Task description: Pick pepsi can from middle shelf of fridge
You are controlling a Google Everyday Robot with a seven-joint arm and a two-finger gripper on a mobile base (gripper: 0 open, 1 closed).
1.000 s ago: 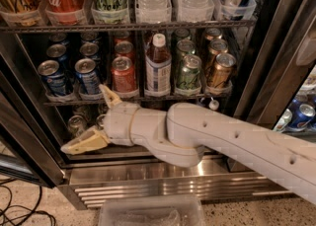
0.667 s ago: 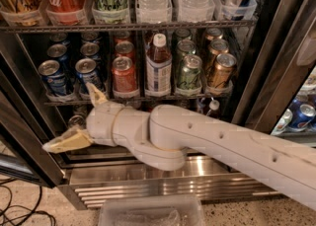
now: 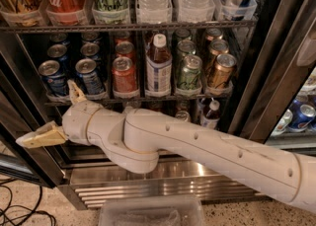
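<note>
Several blue pepsi cans (image 3: 89,75) stand in the left two lanes of the middle shelf (image 3: 163,98) of the open fridge (image 3: 247,72). The nearest are a front-left one (image 3: 52,77) and the one beside it. My gripper (image 3: 52,115) is low at the left, in front of and just below that shelf's left end. It is open and empty, its fingers spread wide. The upper finger (image 3: 75,92) points up in front of the base of the front pepsi cans. The lower finger (image 3: 40,136) points left, outside the fridge frame.
The same shelf holds red cans (image 3: 124,74), a bottle (image 3: 158,67), green cans (image 3: 190,72) and gold cans (image 3: 220,70). The upper shelf (image 3: 128,25) carries cans and water bottles. A clear bin (image 3: 150,213) and cables (image 3: 19,207) lie on the floor. The door frame (image 3: 269,96) is at right.
My gripper and forearm have swung left, from under the red cans to the left end of the shelf. The fingers stayed open. No can has moved.
</note>
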